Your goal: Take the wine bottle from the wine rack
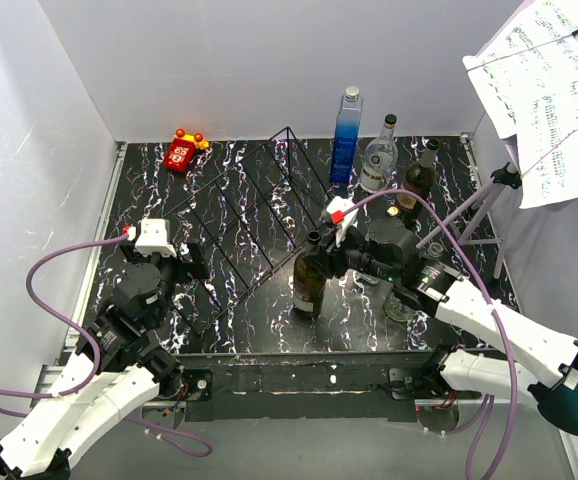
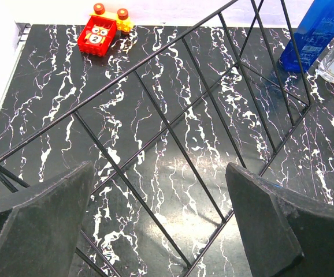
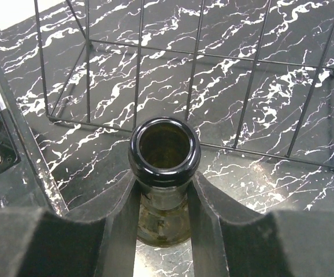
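Observation:
The wine bottle [image 1: 309, 285] is dark green, open-mouthed and upright, just in front of the near right side of the wine rack [image 1: 244, 215], outside its cells. My right gripper [image 1: 324, 262] is shut on the bottle's neck. In the right wrist view the fingers [image 3: 118, 225] press both sides of the neck below the bottle mouth [image 3: 164, 151], with the rack [image 3: 213, 104] behind. My left gripper [image 1: 194, 265] is open and empty at the rack's near left end. Its wrist view shows the gripper [image 2: 161, 222] spread wide over the rack's wires [image 2: 173, 138].
A red toy [image 1: 182, 150] lies at the back left. A blue bottle [image 1: 346, 135], a clear bottle [image 1: 379, 155] and a dark bottle [image 1: 421, 172] stand at the back right. A glass [image 1: 401, 302] stands by the right arm. A music stand [image 1: 484, 200] stands at right.

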Tool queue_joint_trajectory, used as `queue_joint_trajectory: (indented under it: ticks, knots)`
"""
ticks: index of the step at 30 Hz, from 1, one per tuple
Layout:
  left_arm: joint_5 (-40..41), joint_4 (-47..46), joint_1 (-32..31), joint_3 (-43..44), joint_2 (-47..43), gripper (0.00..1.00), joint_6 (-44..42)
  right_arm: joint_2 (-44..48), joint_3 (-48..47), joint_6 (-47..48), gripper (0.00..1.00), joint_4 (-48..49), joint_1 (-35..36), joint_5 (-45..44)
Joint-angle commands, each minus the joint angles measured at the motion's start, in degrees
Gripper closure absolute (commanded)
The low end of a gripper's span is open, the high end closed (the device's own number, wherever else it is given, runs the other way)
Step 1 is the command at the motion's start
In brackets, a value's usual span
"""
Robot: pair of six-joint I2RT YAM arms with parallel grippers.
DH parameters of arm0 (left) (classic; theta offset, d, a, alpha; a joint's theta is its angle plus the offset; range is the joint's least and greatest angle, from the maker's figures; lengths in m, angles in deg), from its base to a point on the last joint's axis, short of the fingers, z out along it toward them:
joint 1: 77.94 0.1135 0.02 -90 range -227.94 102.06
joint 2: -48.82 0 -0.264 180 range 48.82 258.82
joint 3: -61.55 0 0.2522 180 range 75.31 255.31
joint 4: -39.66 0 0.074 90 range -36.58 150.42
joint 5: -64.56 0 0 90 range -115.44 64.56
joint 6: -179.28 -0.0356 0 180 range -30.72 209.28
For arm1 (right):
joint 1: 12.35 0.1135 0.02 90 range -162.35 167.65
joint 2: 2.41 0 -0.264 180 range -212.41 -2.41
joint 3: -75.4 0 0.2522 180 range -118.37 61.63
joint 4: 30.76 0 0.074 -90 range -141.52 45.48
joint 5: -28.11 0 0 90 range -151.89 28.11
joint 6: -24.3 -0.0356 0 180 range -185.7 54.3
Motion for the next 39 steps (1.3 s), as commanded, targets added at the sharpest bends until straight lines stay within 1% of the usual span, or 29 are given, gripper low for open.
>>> queue_joint_trajectory:
  ticks: [1, 3, 5, 8, 9, 12, 15, 18, 19, 21, 26, 31, 33, 37, 39]
  knots:
    - [0.3, -0.7, 0.1, -0.5, 0.4, 0.02, -0.7, 3.8, 2.5, 0.1, 0.92, 12.2, 0.2, 4.0]
    - [0.2, -0.7, 0.1, -0.5, 0.5, 0.02, -0.7, 4.6, 3.4, 0.5, 0.83, 12.1, 0.3, 4.8]
    - [0.1, -0.7, 0.0, -0.5, 0.5, 0.02, -0.8, 5.5, 3.7, 0.9, 0.67, 11.3, 0.3, 4.8]
    - [0.1, -0.7, 0.0, -0.5, 0.6, 0.02, -0.8, 6.8, 3.6, 1.1, 0.48, 10.2, 0.5, 4.6]
    - [0.1, -0.7, 0.0, -0.5, 0.6, 0.02, -0.8, 7.0, 3.3, 1.1, 0.44, 9.9, 0.4, 4.7]
    - [-0.4, -0.6, 0.1, -0.5, 0.5, 0.02, -1.1, 6.7, 1.5, 0.8, 0.39, 8.5, 0.4, 6.0]
    - [-1.1, -0.7, 0.0, -0.6, 0.3, 0.02, -1.5, 5.6, -1.1, 0.4, 0.37, 5.8, 0.4, 6.7]
    - [-1.5, -0.5, 0.0, -0.4, 0.1, 0.02, -1.3, 5.7, -3.9, -1.2, 0.32, 3.3, 0.4, 5.8]
    - [-2.2, -0.2, 0.0, 0.2, 0.0, 0.02, -0.7, 5.9, -5.1, -2.2, 0.3, 1.0, 0.5, 4.7]
    - [-5.5, 1.4, 0.0, 2.9, -0.2, 0.02, 0.6, 5.5, -8.9, -4.5, 0.16, -4.0, 0.4, 0.8]
    - [-17.4, 2.5, 0.0, 8.8, -1.9, 0.02, 3.9, 4.4, -18.1, -8.8, 0.14, -16.8, 0.4, -5.5]
    - [-28.1, 2.7, 0.0, 14.3, -1.9, 0.02, 5.2, 7.0, -22.2, -21.2, 0.13, -24.4, 0.4, -17.3]
    - [-29.8, 3.5, 0.0, 15.9, -1.5, 0.02, 6.0, 7.9, -23.5, -25.0, 0.13, -27.7, 0.4, -20.0]
    - [-30.7, 3.0, 0.0, 16.2, -2.8, 0.02, 6.7, 9.2, -24.9, -28.6, 0.13, -33.4, 0.4, -24.1]
    - [-31.5, 2.4, 0.0, 16.0, -4.0, 0.02, 6.8, 9.9, -24.5, -29.3, 0.13, -34.8, 0.4, -24.7]
